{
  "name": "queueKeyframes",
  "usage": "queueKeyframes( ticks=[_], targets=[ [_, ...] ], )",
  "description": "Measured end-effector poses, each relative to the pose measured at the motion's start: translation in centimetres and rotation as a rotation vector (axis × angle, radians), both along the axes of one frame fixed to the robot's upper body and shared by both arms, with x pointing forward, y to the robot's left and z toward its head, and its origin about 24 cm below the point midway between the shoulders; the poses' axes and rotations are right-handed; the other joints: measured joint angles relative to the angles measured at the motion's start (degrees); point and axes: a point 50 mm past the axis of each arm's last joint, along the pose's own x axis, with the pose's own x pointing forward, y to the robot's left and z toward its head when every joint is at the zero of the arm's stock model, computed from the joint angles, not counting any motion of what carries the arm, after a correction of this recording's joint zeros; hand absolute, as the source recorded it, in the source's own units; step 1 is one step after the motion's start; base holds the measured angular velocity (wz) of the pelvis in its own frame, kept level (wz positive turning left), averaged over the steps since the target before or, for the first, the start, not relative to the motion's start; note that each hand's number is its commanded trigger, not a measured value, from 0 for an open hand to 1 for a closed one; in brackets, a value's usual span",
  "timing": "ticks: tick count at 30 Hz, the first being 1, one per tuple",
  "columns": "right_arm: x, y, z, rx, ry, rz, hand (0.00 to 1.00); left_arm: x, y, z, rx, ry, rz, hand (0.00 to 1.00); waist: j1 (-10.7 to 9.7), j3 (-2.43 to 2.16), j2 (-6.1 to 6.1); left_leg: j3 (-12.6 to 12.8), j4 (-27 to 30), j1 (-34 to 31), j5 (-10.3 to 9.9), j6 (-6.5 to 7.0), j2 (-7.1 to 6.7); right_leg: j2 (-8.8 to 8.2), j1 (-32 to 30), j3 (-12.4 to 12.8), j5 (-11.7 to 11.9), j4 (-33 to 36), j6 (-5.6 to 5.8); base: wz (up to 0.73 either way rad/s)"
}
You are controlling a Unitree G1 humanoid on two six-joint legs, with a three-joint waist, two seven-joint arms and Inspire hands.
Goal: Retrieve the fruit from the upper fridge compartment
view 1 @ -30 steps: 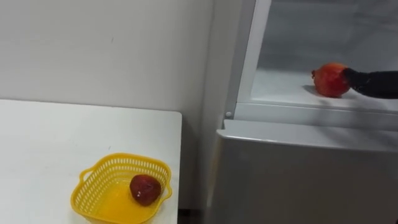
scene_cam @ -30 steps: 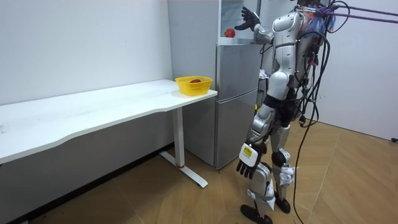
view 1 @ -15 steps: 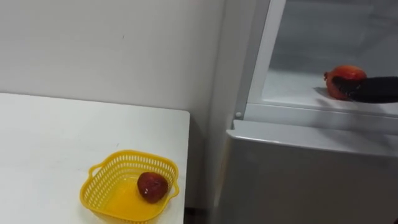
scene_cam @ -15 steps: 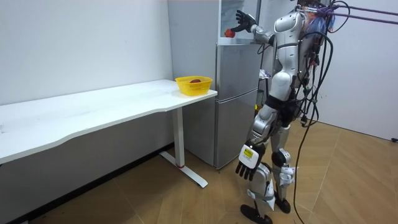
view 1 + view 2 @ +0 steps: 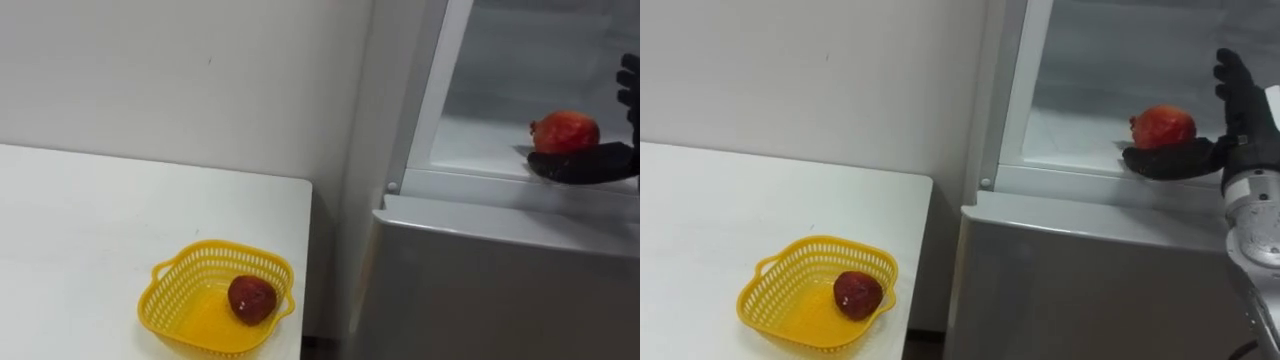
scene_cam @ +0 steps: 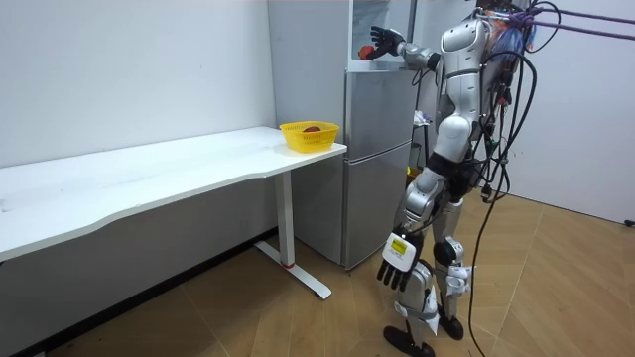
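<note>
- Since half a second ago the right hand (image 5: 1243,135) has shifted: its thumb (image 5: 1170,160), which lay across the front of the red fruit (image 5: 1162,127), now stretches along the fruit's near underside.
- Its fingers (image 5: 1232,75) stand straight and spread, raised to the right of the fruit and apart from it; nothing is clasped.
- The fruit is in the upper fridge compartment (image 5: 1070,135), near the front edge; whether it rests on the shelf or on the thumb is unclear.
- To the near left, a yellow basket (image 5: 815,243) on the white table (image 5: 720,200) holds a darker red fruit (image 5: 857,294).
- In the room view the left hand (image 6: 395,266) hangs low beside the leg, fingers relaxed.
</note>
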Motion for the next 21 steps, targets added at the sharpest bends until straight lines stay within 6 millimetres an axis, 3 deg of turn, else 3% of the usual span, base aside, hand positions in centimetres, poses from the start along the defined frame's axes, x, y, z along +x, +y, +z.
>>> queueKeyframes(
  ticks=[21],
  targets=[
    [0.36, -0.84, 0.0, -0.06, 0.072, -0.002, 0.0, -0.62, 0.3, 0.08, 0.03, 0.017, 0.015, 0.0, 1.23, -0.09, -1.07, -0.4, 0.25, 0.06, 0.0, 0.0, -0.05, 0.04, 0.35, -0.53, 0.0, -0.01, -0.01, 0.01]
  ],
)
